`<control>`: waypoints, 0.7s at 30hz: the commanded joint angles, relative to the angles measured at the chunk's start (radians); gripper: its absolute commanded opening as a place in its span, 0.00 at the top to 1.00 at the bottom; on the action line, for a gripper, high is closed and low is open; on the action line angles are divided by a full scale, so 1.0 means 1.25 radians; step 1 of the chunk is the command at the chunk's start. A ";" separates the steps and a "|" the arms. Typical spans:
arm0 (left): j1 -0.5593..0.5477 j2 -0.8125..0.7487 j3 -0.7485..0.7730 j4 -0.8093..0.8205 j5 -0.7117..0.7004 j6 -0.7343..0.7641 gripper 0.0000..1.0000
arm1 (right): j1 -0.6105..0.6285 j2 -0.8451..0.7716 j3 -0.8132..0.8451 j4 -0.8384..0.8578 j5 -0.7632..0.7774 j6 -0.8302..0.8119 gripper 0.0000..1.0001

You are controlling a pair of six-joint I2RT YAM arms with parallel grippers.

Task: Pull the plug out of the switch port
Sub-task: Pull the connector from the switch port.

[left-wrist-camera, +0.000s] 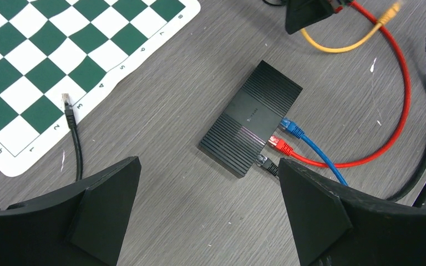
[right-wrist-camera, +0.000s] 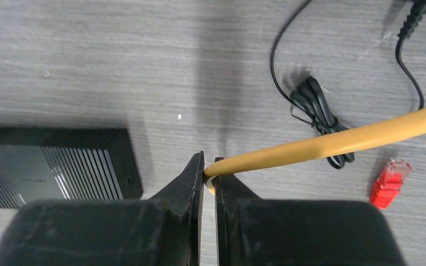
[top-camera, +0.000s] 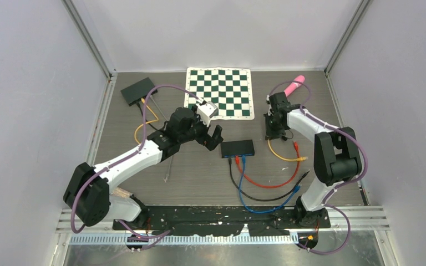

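A black switch (top-camera: 237, 148) lies mid-table with a black plug (left-wrist-camera: 267, 163), a red plug (left-wrist-camera: 280, 146) and a blue plug (left-wrist-camera: 293, 128) in its near-side ports. My left gripper (top-camera: 213, 137) hovers just left of the switch (left-wrist-camera: 258, 117), wide open and empty (left-wrist-camera: 208, 183); its right finger (left-wrist-camera: 321, 210) is close to the black plug. My right gripper (top-camera: 270, 134) is right of the switch, shut on the end of a yellow cable (right-wrist-camera: 333, 141) in the right wrist view (right-wrist-camera: 209, 176). The switch's corner (right-wrist-camera: 50, 172) shows to its left.
A chessboard mat (top-camera: 220, 91) lies at the back with a loose black plug (left-wrist-camera: 66, 105) on its edge. A second switch (top-camera: 137, 90) sits back left. A pink object (top-camera: 295, 85) lies back right. A loose red plug (right-wrist-camera: 389, 177) and bundled black cord (right-wrist-camera: 316, 111) lie nearby.
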State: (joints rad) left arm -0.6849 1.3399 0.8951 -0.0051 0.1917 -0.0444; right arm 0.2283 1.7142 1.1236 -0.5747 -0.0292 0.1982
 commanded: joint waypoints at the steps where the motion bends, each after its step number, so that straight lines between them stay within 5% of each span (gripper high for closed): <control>1: 0.002 0.024 0.035 0.011 0.008 0.012 0.01 | 0.014 -0.066 -0.021 -0.014 0.020 -0.073 0.92; 11: 0.002 0.025 0.031 0.006 0.009 0.020 0.01 | 0.079 -0.017 0.007 -0.034 0.073 -0.098 0.87; 21: 0.002 0.010 -0.003 0.047 -0.024 0.028 0.01 | 0.076 -0.035 0.048 -0.094 0.186 -0.043 0.57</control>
State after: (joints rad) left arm -0.6849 1.3830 0.9020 -0.0132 0.1902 -0.0338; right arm 0.3279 1.7027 1.1240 -0.6487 0.1375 0.1204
